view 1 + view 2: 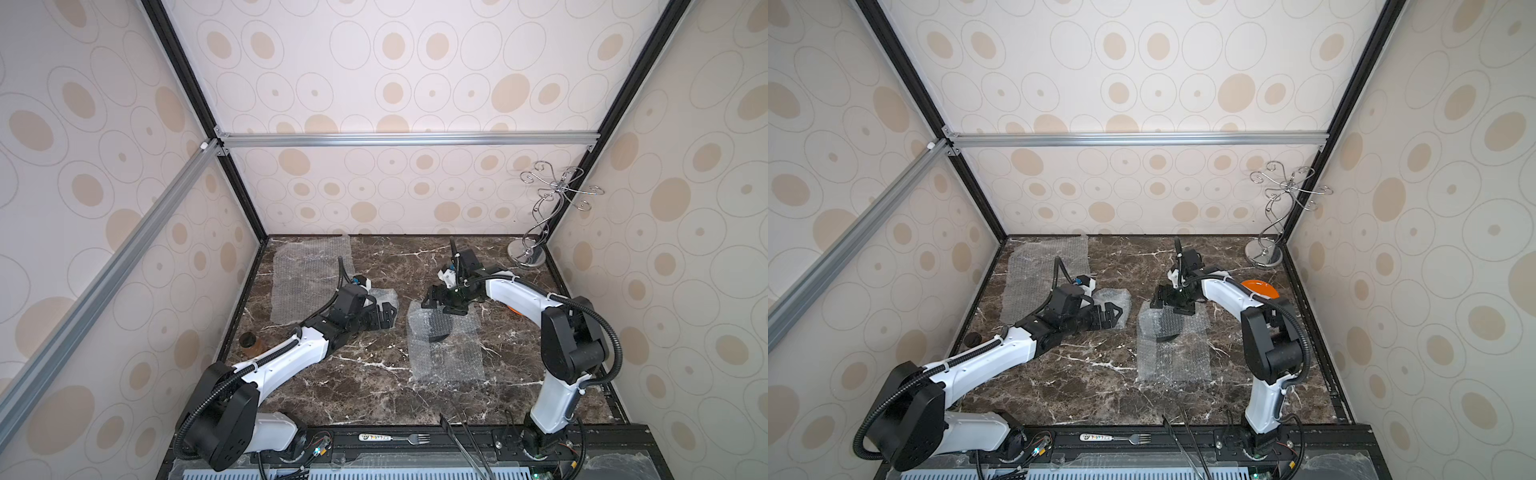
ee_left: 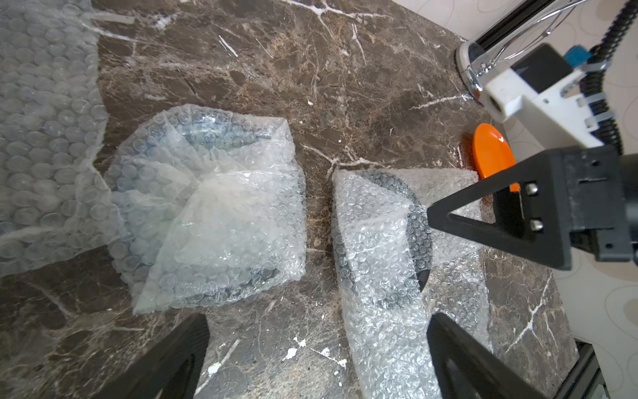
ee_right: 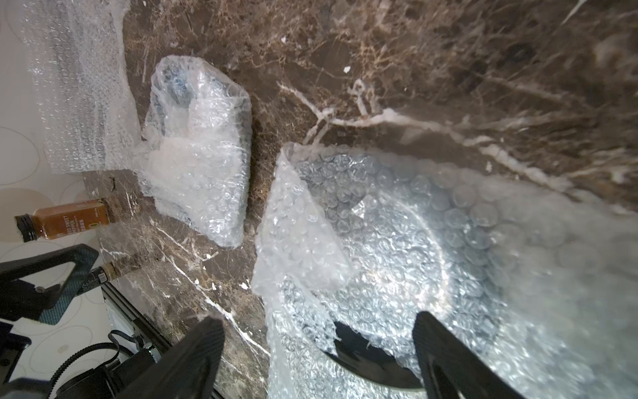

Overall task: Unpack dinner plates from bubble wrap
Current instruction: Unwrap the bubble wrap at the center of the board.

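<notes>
Now the plate (image 3: pixel 366 359) lies half covered by wrap (image 3: pixel 397 241) on the desk (image 3: pixel 448 69), just under the right tool (image 3: pixel 316 324), whose jaws stand apart and clamp nothing. I judge it stiff, slippery and fragile; the wrap is soft and light, best pinched at its folded flap (image 3: pixel 297 235). Another bundle (image 2: pixel 207 207) lies just ahead of the left tool (image 2: pixel 317 321), also apart, empty.

Chrome stand (image 1: pixel 527 254), spice bottle (image 1: pixel 251 343), fork (image 1: pixel 395 437)
</notes>
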Tool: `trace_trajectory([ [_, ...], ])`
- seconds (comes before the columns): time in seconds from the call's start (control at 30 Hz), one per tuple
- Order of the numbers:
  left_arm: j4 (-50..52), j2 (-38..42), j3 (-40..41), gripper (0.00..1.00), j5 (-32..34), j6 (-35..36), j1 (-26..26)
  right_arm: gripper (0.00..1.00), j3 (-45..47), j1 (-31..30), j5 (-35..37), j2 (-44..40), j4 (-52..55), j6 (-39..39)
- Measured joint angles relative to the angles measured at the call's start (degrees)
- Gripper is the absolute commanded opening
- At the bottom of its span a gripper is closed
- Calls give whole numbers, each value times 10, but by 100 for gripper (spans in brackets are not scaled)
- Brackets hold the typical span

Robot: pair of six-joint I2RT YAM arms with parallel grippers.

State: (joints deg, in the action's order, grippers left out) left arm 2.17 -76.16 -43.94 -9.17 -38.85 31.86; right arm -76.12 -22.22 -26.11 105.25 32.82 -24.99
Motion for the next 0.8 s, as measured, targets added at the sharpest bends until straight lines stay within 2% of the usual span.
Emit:
trace_trajectory([
  [0.43, -12, 0, 6, 100, -4, -3, -2, 88, -30, -25, -29, 59, -21, -10],
  [0.8, -13, 0, 6, 100, -6, -3, -6, 87, -78, -63, -37, 66, -30, -26],
])
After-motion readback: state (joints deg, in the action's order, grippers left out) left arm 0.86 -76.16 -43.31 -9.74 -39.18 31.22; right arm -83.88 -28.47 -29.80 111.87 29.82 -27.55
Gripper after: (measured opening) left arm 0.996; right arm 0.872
